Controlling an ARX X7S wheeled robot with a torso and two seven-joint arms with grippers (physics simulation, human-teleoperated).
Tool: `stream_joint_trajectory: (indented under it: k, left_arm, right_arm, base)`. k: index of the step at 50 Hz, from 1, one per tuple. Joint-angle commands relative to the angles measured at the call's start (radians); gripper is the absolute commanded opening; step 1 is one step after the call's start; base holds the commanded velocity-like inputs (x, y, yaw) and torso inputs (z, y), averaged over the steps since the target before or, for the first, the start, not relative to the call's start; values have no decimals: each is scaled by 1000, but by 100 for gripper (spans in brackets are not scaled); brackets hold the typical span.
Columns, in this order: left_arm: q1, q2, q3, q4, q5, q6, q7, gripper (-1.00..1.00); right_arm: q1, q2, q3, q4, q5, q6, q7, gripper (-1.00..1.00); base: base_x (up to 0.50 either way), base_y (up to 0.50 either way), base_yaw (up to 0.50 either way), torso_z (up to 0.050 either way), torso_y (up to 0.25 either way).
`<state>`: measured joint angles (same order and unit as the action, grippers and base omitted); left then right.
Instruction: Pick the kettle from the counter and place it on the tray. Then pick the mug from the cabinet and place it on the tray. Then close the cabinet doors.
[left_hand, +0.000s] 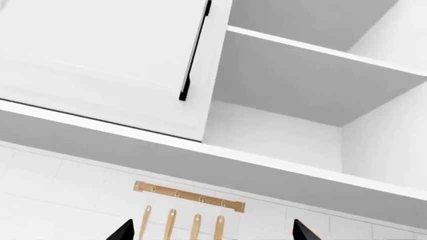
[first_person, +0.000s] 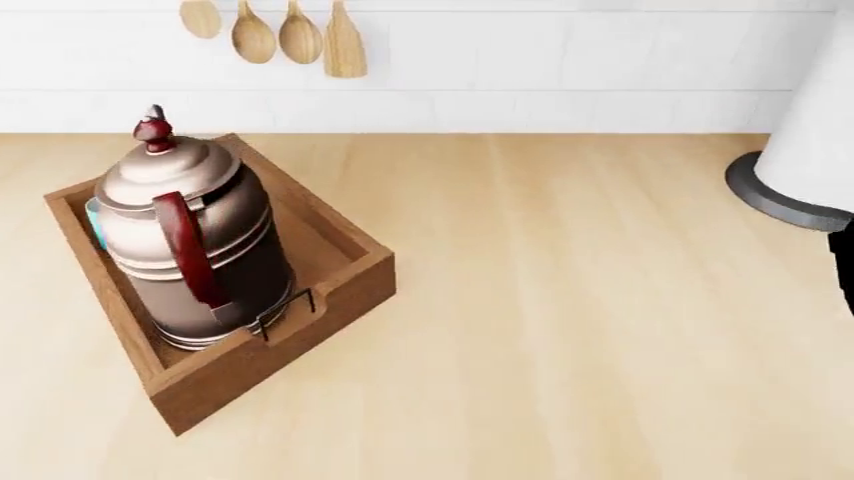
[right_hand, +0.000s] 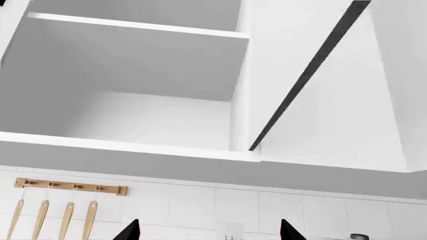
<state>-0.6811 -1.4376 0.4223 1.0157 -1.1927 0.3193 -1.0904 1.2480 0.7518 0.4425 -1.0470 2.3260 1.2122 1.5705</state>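
Copper-coloured and already delivered, the kettle (first_person: 187, 245) is standing upright inside the wooden tray (first_person: 350, 262) on the beige counter (first_person: 561, 300), its red knob up and its dark red handle facing the head camera. A sliver of turquoise is showing just behind the kettle's body at the tray's far left wall; this is probably the mug (first_person: 95, 222), though too little of it is visible to be sure. Both placing steps therefore appear finished, leaving only the cabinet doors.

Overhead, the cabinet is hanging open. In the left wrist view, the left door (left_hand: 100, 55) with its black bar handle (left_hand: 194, 52) is swinging out beside bare white shelves (left_hand: 313, 75). In the right wrist view, the right door (right_hand: 333, 100) is standing ajar beside the same empty compartments.

Both arms are reaching up toward the cabinet. The left gripper (left_hand: 213, 231) and right gripper (right_hand: 208, 231) are each showing two dark fingertips set wide apart, released and holding nothing.

Nothing appears to be blocking either door's swing. A brass rail of wooden utensils (left_hand: 189, 196) is hanging on the tiled wall below the cabinet, and a white cylinder on a dark grey base (first_person: 801, 150) is sitting at the counter's right edge, well apart from the tray.
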Motion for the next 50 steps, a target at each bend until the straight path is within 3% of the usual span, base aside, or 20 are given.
stream_joint_trajectory:
  k: [1,11,13,19,24,29,37,43,47,49,50]
  left_arm:
    - [8,-5,-2,-1,8,5,-3,100]
    - [17,3,2,-7,17,5,-2,100]
    - [16,3,2,-7,16,5,-1,100]
    - [18,11,5,-8,20,-4,4,100]
    - [2,23,6,-4,10,-26,9,100]
    - [-17,37,4,-3,-4,-44,10,100]
    - [-48,56,4,-3,-24,-76,17,100]
    - [-43,53,4,-3,-22,-73,20,100]
    - [-32,52,5,-6,-15,-63,21,100]
    - [-29,56,8,-6,-11,-64,21,100]
    - [-27,56,9,-5,-8,-65,22,100]
  right_arm:
    - [-4,0,6,0,-1,3,0,100]
    - [3,51,-8,0,-39,-1,0,100]
    - [15,107,-27,0,-54,-46,0,100]
    - [30,414,-196,21,-170,-291,-4,100]
    - [38,540,-182,102,-209,-267,-18,100]
    - [26,602,-65,165,-273,-183,-32,100]
    - [147,658,-73,254,-384,-220,-256,100]
    - [165,817,-214,305,-489,-397,-419,100]
    - [182,819,-204,347,-530,-377,-493,100]
    - [482,541,-504,450,-452,-77,-360,100]
    - [632,498,-654,479,-438,17,-345,100]
  base:
    - [1,-500,0,0,0]
    - [0,-250,0,0,0]
    - [0,0,0,0,0]
    - [0,0,0,0,0]
    - [0,0,0,0,0]
    - [0,0,0,0,0]
    - [0,0,0,0,0]
    - [0,0,0,0,0]
    - [0,0,0,0,0]
    - [0,0,0,0,0]
    - [0,0,0,0,0]
